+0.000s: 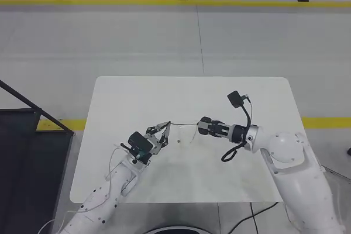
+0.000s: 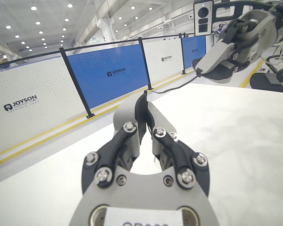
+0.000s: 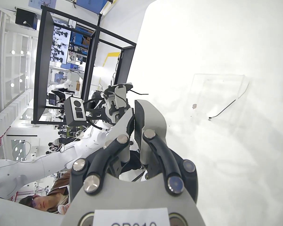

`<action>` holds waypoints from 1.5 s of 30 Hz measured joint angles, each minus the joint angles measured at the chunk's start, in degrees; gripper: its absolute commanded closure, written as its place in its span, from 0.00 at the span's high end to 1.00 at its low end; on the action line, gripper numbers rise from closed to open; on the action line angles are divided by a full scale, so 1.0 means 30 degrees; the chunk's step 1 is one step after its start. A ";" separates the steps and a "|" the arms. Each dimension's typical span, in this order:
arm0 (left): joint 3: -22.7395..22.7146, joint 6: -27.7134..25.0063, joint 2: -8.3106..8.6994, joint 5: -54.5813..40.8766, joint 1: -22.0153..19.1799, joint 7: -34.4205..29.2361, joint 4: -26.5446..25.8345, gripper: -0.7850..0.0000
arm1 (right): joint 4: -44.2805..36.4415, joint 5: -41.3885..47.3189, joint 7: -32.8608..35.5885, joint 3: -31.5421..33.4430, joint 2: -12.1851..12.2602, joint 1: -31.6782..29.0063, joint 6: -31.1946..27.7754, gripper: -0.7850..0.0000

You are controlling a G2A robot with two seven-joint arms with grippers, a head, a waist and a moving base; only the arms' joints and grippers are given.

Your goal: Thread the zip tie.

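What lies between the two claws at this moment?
A thin black zip tie spans from the left claw to the right claw, both shut on it. The top and left wrist views show it.

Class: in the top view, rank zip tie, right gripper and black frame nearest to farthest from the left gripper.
1. zip tie, in the left gripper.
2. right gripper, at its other end.
3. black frame, beside the table.
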 measured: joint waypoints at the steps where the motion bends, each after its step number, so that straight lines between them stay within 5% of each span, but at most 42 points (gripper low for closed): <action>1: 0.0000 0.0000 0.0000 0.0000 0.0000 0.0000 0.0000 0.00 | 0.0012 -0.0012 -0.0004 -0.0030 0.0005 0.0029 0.0044 0.00; 45: 0.0000 0.0000 0.0000 0.0000 0.0000 0.0000 0.0000 0.00 | 0.0716 0.0438 -0.0153 -0.0758 0.0142 0.0972 0.0488 0.00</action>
